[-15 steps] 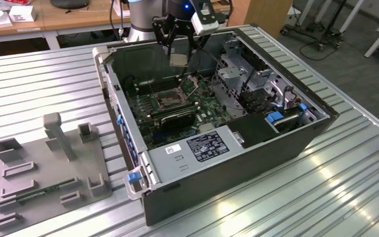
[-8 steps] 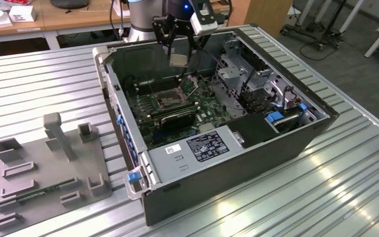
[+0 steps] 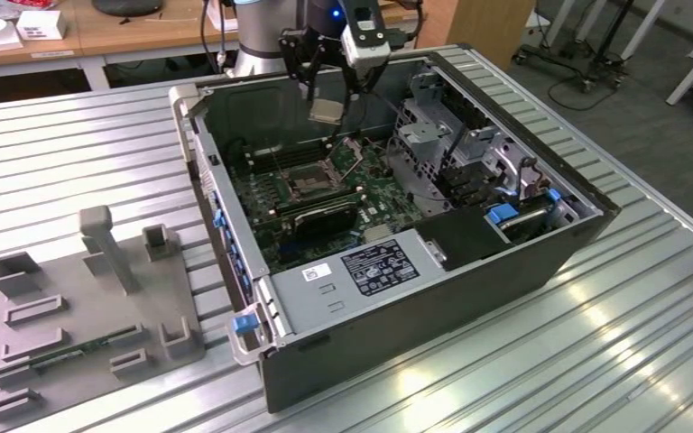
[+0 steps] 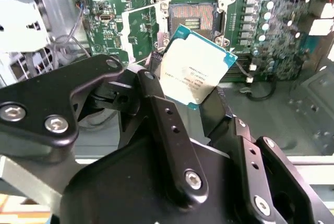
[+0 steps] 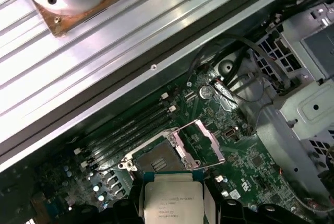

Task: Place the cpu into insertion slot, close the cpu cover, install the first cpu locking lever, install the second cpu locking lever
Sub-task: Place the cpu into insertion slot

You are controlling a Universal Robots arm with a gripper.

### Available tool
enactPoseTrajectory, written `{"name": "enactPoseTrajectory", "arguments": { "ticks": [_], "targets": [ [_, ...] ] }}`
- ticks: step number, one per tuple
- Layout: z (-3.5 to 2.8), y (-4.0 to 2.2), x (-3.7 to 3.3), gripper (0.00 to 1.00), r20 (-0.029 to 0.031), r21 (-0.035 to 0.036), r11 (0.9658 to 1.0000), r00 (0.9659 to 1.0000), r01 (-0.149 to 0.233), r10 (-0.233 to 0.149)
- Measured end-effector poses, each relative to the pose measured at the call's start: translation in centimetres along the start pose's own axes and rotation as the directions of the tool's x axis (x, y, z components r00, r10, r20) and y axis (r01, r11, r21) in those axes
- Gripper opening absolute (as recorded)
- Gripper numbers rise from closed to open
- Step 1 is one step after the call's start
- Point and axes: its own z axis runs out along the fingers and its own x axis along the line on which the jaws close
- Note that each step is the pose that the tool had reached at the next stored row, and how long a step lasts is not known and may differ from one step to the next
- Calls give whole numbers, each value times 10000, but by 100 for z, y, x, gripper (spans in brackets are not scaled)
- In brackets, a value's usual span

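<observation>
While the gripper [image 3: 326, 101] pinches the cpu [image 4: 195, 67] by its edges, that pale silvery square with a teal rim hangs tilted above the open insertion slot [image 5: 156, 157]. The cpu cover [image 5: 201, 141] stands flipped up beside it. Black fingers [image 4: 159, 98] hide two chip edges, and the first wrist view cuts off one side.

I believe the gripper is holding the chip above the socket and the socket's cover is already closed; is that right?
Not quite: the cover is open, swung back beside the socket, as the first wrist view shows. The gripper does hold the chip above it.
</observation>
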Motion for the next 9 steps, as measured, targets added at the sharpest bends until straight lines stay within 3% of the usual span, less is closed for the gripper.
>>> {"name": "enactPoseTrajectory", "arguments": {
  "ticks": [5, 9],
  "targets": [
    [11, -1, 0, 54, 81, -20, 9959, 9959, -906, 906],
    [19, -2, 0, 54, 143, -43, 9867, 9866, -1624, 1625]
  ]
}}
